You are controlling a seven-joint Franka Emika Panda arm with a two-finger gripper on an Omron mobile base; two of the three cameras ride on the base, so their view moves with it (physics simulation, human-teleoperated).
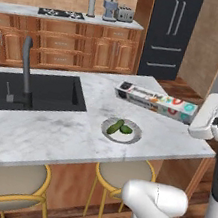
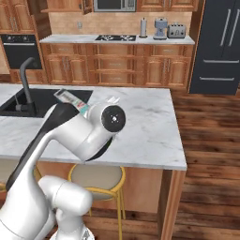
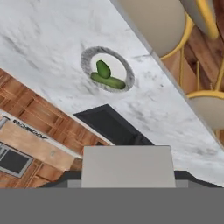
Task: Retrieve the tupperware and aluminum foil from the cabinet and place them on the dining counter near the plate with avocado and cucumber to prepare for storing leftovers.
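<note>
Foil carton [image 1: 156, 102] held in gripper above desk [image 1: 50, 136] at two o'clock of plate [image 1: 121, 130], handy for wrapping leftovers; tupperware not delivered; fingers closed on carton.

My left base camera looks forward and down across the worktop [image 1: 50, 136], fairly near, towards the far kitchen wall. My right base camera faces the same way from the other side, arm close in front. Both share the sink [image 1: 33, 90] and far stove [image 2: 116, 37]. My hand camera looks down, rolled, over the plate [image 3: 107, 69] and stools [image 3: 162, 26].
</note>
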